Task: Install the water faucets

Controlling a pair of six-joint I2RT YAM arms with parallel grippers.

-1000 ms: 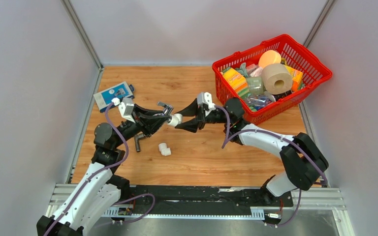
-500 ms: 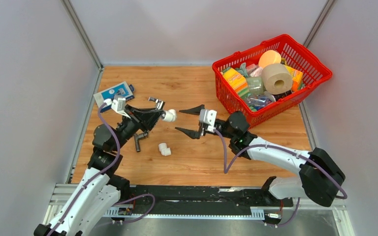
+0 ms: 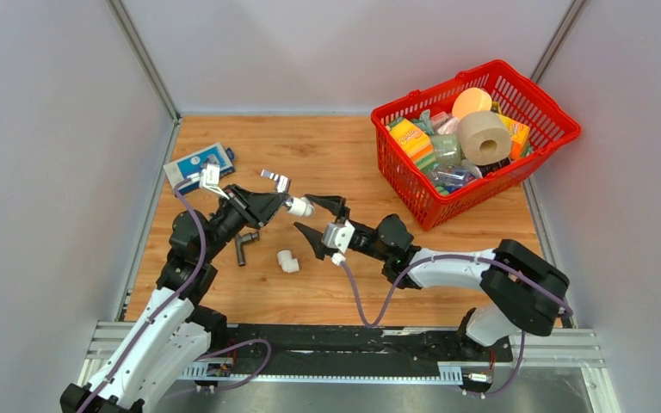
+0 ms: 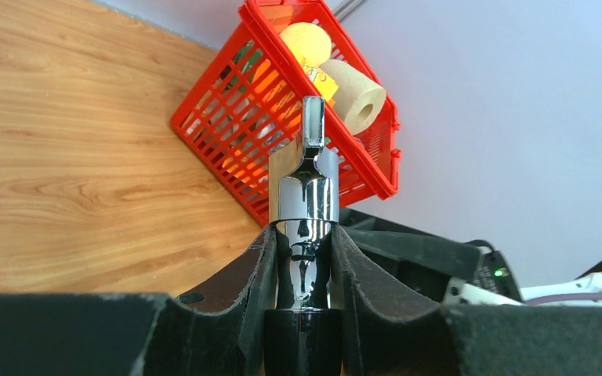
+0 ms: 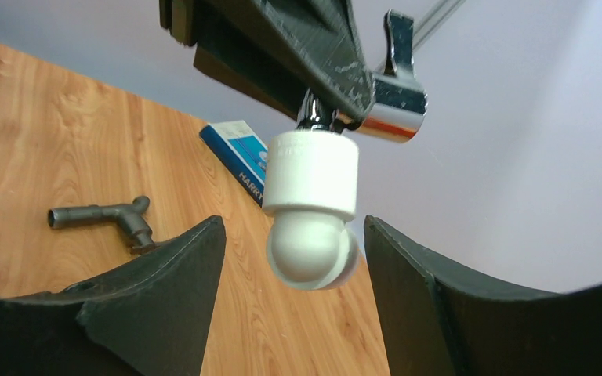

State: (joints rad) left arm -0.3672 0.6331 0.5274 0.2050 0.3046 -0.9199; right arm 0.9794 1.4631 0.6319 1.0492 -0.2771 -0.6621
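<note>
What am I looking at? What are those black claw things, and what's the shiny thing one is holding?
These are two robot arms bolted to a wooden table. One picture looks down from a camera above and behind them. The other two come from small cameras on the wrists, so each shows its own black fingers. The left gripper is shut on a shiny chrome faucet with a white elbow fitting on its end. The right gripper is open, a finger on each side of that fitting, not touching it. On the table lie a dark grey faucet, another white elbow and a blue box. A red basket of odds and ends sits at the far right.
</note>
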